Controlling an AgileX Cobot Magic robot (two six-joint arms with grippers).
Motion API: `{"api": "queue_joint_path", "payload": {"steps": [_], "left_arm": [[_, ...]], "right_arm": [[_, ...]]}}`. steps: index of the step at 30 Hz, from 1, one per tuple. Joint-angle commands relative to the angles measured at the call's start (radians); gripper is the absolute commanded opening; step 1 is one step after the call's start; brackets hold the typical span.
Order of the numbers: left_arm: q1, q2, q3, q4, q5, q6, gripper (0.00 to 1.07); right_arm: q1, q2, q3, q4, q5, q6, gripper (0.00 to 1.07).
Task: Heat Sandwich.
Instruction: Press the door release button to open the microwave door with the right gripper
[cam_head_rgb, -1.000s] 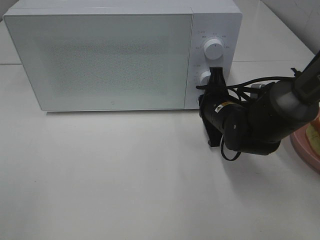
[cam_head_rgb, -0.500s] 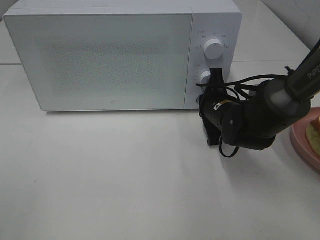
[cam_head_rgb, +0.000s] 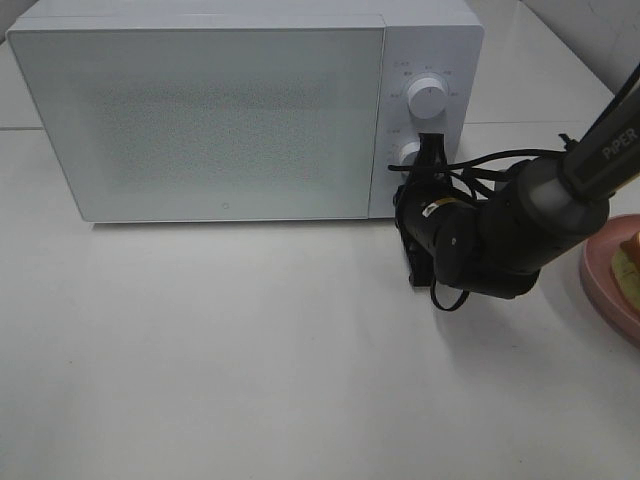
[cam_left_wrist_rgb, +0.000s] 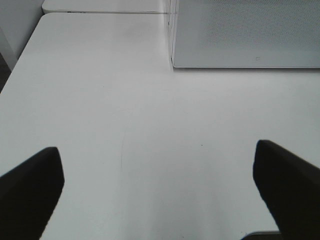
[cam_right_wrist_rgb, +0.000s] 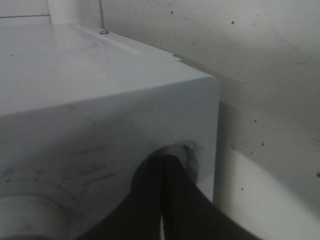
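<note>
Glossy white plastic microwave, smooth matt table

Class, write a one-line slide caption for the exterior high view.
Right gripper, shut, at the lower knob of the closed white microwave.

White microwave — door shut — stands on a white table; pink plate off to its right.

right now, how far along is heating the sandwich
Nothing looks done: the sandwich sits on the pink plate outside the microwave, whose door is closed. In hand: the right tool, shut, is at the lower knob. To do: getting the sandwich inside and heating it. The left tool is open.
</note>
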Motion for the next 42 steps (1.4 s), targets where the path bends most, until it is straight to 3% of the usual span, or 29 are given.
{"api": "queue_joint_path", "payload": {"steps": [1,6,32,42], "left_arm": [[0.002,-0.02,0.0,-0.001,0.001,-0.006,0.98],[0.002,-0.02,0.0,-0.001,0.001,-0.006,0.98],[0.002,-0.02,0.0,-0.001,0.001,-0.006,0.98],[0.002,-0.02,0.0,-0.001,0.001,-0.006,0.98]], "right_arm": [[-0.017,0.009,-0.112,-0.027,-0.256,-0.056,0.0],[-0.019,0.027,-0.164,-0.024,-0.267,-0.077,0.0],[-0.019,0.025,-0.166,-0.017,-0.117,-0.095,0.0],[-0.01,-0.045,-0.074,-0.02,0.096,-0.077,0.0]]}}
